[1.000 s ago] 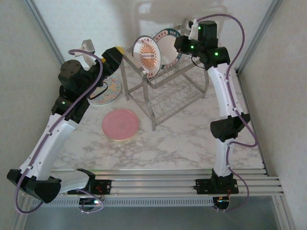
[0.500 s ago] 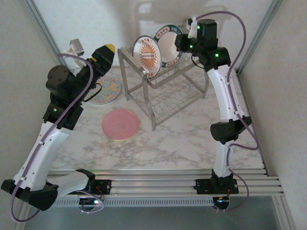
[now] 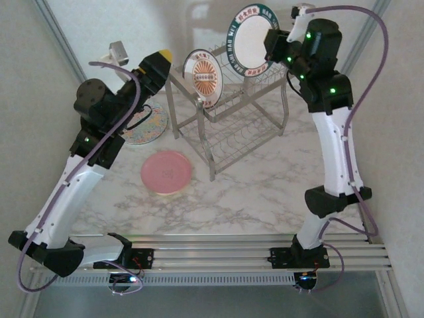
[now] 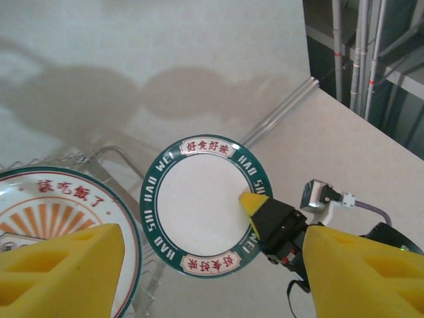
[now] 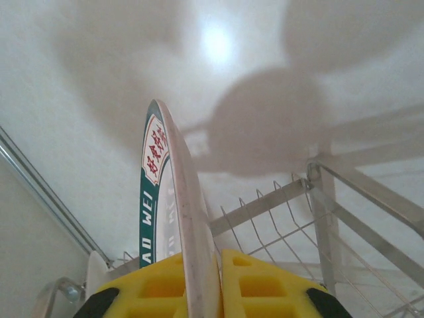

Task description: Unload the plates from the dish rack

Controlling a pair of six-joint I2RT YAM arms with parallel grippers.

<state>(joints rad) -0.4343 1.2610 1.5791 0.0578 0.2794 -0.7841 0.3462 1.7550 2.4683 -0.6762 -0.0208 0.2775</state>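
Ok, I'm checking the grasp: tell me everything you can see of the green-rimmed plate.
The green-rimmed plate is round, white and glossy like ceramic, with a dark green band carrying white lettering and panels of red characters. It stands on edge, pinched at its rim by the right end effector, whose yellow pads press both faces. It hangs above the dish rack, apparently clear of its wires.

white marble tabletop (image 3: 265, 192), pale enclosure walls (image 3: 132, 26)
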